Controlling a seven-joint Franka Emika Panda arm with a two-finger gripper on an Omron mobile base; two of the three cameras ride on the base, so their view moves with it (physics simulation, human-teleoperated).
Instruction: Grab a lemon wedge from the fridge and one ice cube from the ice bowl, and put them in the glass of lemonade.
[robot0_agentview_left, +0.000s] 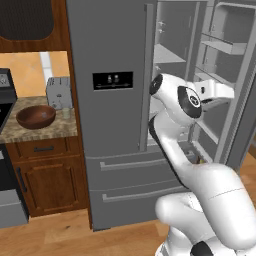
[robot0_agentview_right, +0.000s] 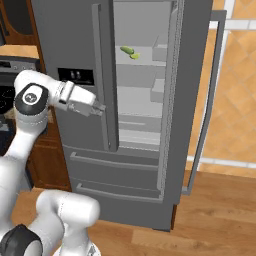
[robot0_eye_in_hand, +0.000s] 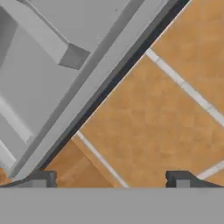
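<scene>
Lemon wedge (robot0_agentview_right: 134, 56): on an upper fridge (robot0_agentview_right: 145, 100) shelf, above and beyond the claw (robot0_agentview_right: 101, 108), beside something green. Claw spread wide, empty, at the open door gap. Likely light, soft, slick; pinch gently across the rind. Bowl (robot0_agentview_left: 35, 116) and glass (robot0_agentview_left: 65, 113) well off to the left on the counter (robot0_agentview_left: 45, 131).

We see wood plank floor (robot0_agentview_right: 220, 200), orange tiled wall (robot0_agentview_right: 235, 90), speckled stone counter (robot0_agentview_left: 45, 131) over brown wood cabinet (robot0_agentview_left: 47, 175), silver toaster (robot0_agentview_left: 58, 92) on counter.
</scene>
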